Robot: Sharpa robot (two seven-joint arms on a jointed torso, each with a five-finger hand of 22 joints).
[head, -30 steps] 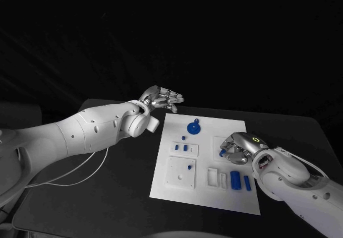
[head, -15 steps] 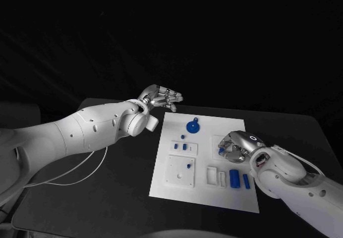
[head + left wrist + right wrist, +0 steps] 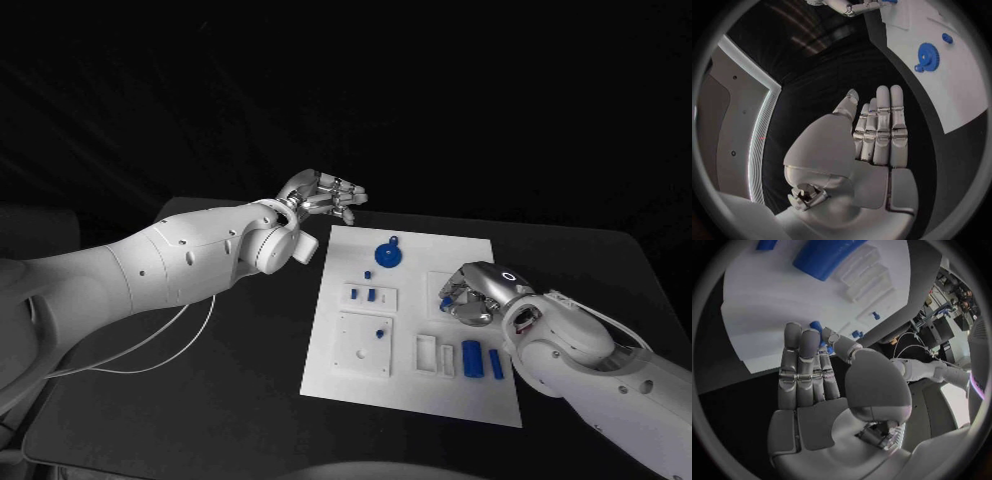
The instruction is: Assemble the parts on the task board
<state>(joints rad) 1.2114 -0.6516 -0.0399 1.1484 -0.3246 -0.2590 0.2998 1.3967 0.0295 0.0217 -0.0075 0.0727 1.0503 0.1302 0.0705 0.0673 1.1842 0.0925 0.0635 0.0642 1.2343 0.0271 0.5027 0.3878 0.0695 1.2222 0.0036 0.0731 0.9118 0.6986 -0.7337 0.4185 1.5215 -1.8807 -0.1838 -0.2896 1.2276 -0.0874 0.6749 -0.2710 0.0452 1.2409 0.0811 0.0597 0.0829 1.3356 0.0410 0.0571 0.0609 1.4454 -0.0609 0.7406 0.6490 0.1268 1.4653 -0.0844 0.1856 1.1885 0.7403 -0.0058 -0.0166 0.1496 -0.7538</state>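
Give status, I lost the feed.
Left hand open, off the board. Right hand over task board, fingers pinching a small blue part. Nothing obstructing.

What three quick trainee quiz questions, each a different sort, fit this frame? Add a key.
1. True or false: the left hand rests on the task board.
2. The right hand pinches: A) a small blue part B) the blue gear C) nothing.
3. Fill in: the left hand holds ____.

Key: 1 false, it hovers off the board's far corner; 2 A; 3 nothing, its fingers are extended.
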